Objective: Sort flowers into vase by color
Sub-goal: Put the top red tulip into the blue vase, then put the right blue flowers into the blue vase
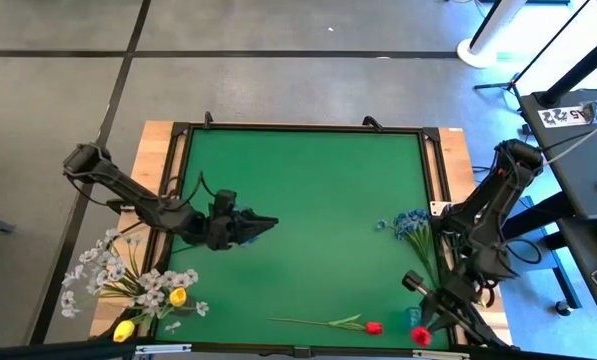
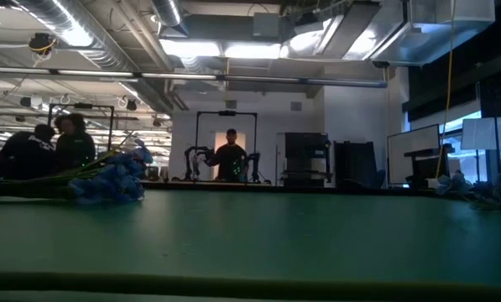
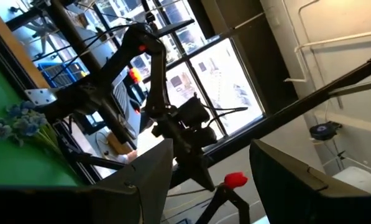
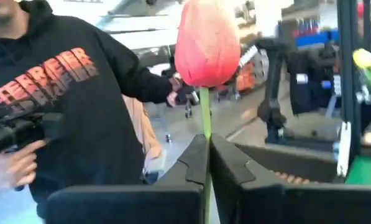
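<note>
Right wrist view: right gripper (image 4: 207, 163) pinches red tulip (image 4: 206, 42) stem.

Overhead camera looks straight down on the green table (image 1: 308, 230), arms at frame left and right. A tabletop-level camera faces the room behind. Wrist cameras look past their own fingers; the overhead and left wrist views share the blue flowers (image 1: 410, 224).

Heads up, your low view is pretty dim with ceiling lights (image 2: 233, 46) glaring overhead, the right wrist view's red tulip (image 4: 207, 43) is blurry, and the window (image 3: 204, 68) is blown out.
</note>
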### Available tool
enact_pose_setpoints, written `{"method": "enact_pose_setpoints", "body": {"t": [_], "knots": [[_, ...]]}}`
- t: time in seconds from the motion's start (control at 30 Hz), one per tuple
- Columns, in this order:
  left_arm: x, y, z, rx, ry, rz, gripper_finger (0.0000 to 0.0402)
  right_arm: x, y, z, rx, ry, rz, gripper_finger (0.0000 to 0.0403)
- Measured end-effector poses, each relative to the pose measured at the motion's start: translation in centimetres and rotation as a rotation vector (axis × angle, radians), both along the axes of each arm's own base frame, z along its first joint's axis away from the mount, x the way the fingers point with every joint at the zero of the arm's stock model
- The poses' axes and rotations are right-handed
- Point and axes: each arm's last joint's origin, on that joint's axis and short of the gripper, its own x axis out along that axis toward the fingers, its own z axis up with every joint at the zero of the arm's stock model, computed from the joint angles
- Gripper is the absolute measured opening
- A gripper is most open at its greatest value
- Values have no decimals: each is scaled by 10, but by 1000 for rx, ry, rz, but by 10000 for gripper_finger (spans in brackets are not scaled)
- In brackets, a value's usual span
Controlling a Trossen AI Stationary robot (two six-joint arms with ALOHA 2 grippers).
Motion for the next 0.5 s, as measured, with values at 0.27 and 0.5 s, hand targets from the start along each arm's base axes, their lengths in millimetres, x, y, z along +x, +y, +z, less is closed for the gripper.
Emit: {"method": "enact_pose_setpoints", "body": {"t": [0.27, 0.5], "knots": [[29, -13, 13, 153, 9, 41, 199, 2, 1, -13, -15, 285, 15, 63], [47, -22, 32, 315, 23, 80, 188, -3, 0, 8, -180, 604, 72, 136]]}}
